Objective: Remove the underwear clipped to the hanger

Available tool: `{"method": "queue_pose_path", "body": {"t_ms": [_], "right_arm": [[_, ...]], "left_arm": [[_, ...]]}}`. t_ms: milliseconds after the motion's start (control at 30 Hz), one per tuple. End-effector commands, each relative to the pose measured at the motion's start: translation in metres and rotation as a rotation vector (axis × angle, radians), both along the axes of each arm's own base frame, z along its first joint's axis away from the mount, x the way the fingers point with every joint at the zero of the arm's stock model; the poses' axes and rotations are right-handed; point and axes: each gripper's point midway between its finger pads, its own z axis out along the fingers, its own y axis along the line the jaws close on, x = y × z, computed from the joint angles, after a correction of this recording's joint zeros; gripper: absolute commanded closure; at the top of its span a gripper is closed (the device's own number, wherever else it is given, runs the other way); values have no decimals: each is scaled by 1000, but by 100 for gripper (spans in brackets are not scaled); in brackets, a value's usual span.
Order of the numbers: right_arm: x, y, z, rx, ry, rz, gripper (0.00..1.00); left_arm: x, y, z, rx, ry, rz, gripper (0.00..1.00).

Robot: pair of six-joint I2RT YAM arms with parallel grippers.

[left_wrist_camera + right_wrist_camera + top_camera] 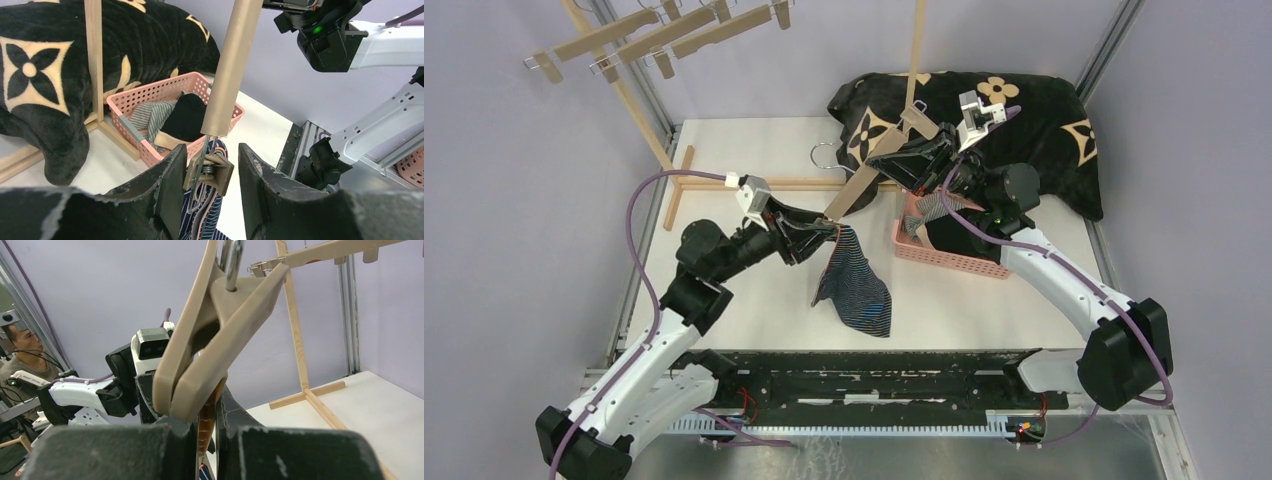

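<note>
A dark navy striped boxer [854, 288] hangs from a clip [210, 172] at the low end of a tan wooden hanger [856, 190]. My left gripper [822, 233] is open, with its fingers on either side of that clip [212, 151]; the navy boxer [206, 220] hangs just below. My right gripper [916, 150] is shut on the hanger's middle [215, 340] and holds it tilted above the table. The grey-white striped boxer [150, 117] and the black boxer with a beige waistband [187, 117] lie in the pink basket [944, 257].
A black flower-patterned blanket [1024, 110] lies at the back right, behind the basket. A wooden rack [644, 110] with spare clip hangers [664, 35] stands at the back left, its base bar [724, 183] on the table. A wooden post [94, 60] rises by the basket.
</note>
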Motion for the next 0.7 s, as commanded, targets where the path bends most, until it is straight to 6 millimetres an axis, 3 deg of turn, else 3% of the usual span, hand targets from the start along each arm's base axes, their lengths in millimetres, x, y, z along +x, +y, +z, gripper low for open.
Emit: {"method": "queue_pose_path", "body": {"t_ms": [0,67,167,200,333,367,433,500,567,667], "right_arm": [[-11,-9,26,49,-85,-22,99],[-12,-9,27,51,-85,-20,99],[-11,-9,26,48,-83,-22,99],[-12,-9,27,49,-84,-23,99],[-11,-9,27,47,-83,-25,99],[-11,-9,27,45,-83,-24,99],[-12,-9,27,44,-84,-22,99],[-13,-9,26,41,-81,-16,99],[-14,-9,26,37,-82,-10,99],[-15,-9,25,33,-83,-9,99]], "left_arm": [[-2,5,20,-19,-87,20,52],[-1,4,18,-15,-83,15,58],[-2,0,16,-3,-78,-12,91],[-2,-1,15,-1,-74,-17,97],[-4,-3,17,0,-74,-38,97],[-3,-3,18,-1,-72,-35,93],[-1,0,20,-2,-62,-12,65],[1,4,27,-8,-78,23,48],[1,8,37,-19,-109,45,41],[4,11,51,-24,-132,67,41]]}}
